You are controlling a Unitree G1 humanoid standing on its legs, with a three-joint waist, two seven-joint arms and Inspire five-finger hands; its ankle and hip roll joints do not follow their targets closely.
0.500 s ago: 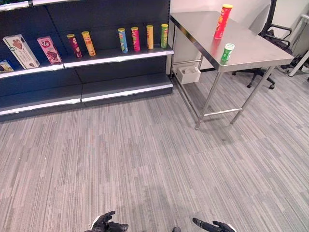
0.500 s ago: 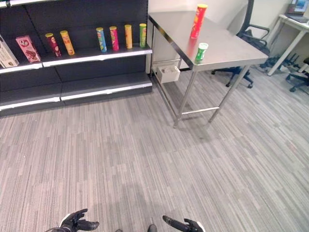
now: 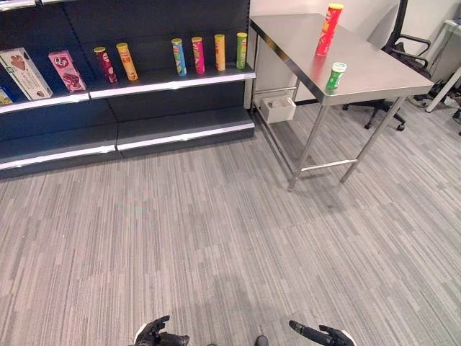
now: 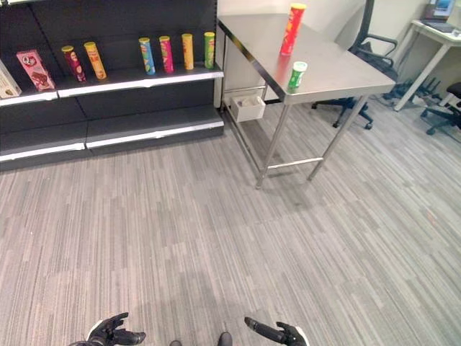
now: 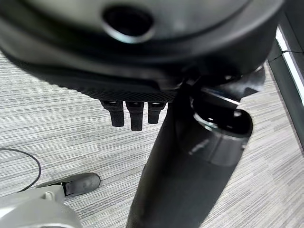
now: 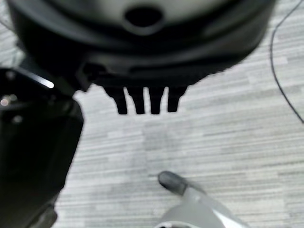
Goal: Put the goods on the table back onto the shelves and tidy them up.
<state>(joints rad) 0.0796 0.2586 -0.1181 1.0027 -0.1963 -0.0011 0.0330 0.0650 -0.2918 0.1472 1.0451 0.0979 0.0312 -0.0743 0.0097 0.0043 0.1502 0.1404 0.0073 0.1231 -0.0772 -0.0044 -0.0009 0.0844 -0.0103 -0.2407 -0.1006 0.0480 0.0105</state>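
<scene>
While crisp tubes are already lined along the shelf, the task is judged barely begun. On the steel table a tall red tube is seen mid-top and a short green tub near the front edge. The left hand and right hand are held low over the floor, fingers loosely straight, nothing grasped.

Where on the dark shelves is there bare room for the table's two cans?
The middle shelf board is bare between the orange snack tube and the blue snack tube; the lower shelf board is bare throughout. Right of the blue tube it is crowded.
</scene>
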